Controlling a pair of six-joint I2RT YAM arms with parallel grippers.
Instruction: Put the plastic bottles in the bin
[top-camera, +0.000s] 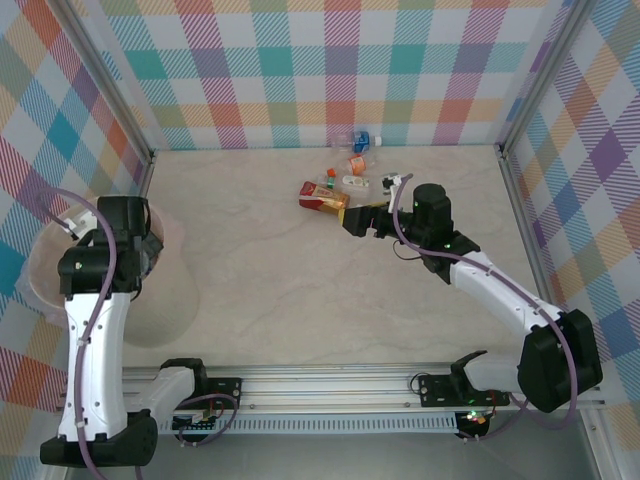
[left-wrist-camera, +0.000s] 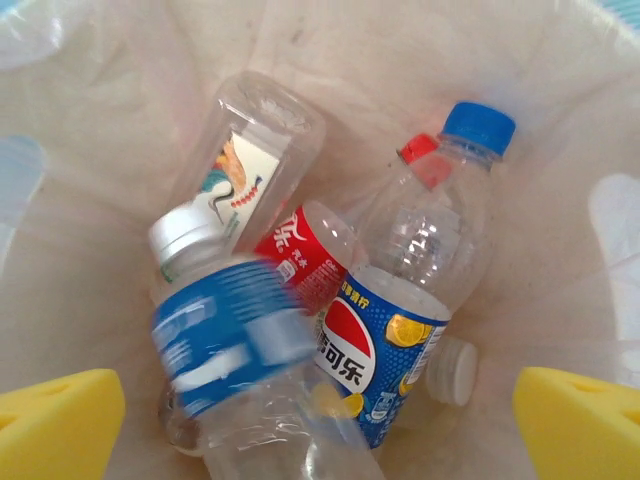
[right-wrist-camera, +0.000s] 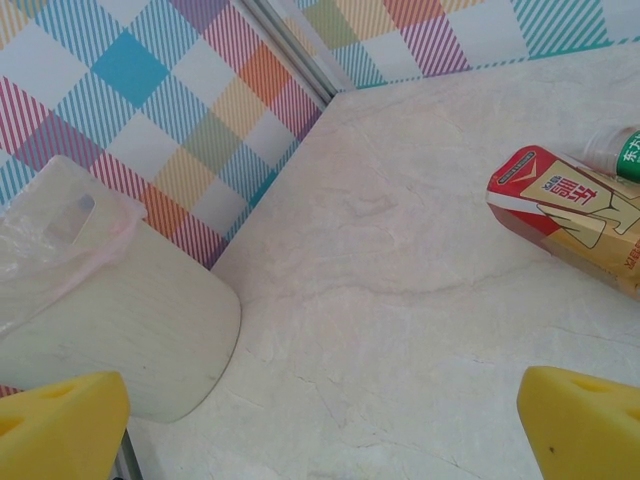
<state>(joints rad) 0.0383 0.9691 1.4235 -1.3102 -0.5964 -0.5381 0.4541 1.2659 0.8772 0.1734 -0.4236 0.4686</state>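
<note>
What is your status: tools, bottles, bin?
Left tool open over round pale pink translucent bin. Right tool open near red-and-gold carton. Small clear plastic bottles piled inside bin. Nothing blocking.
</note>
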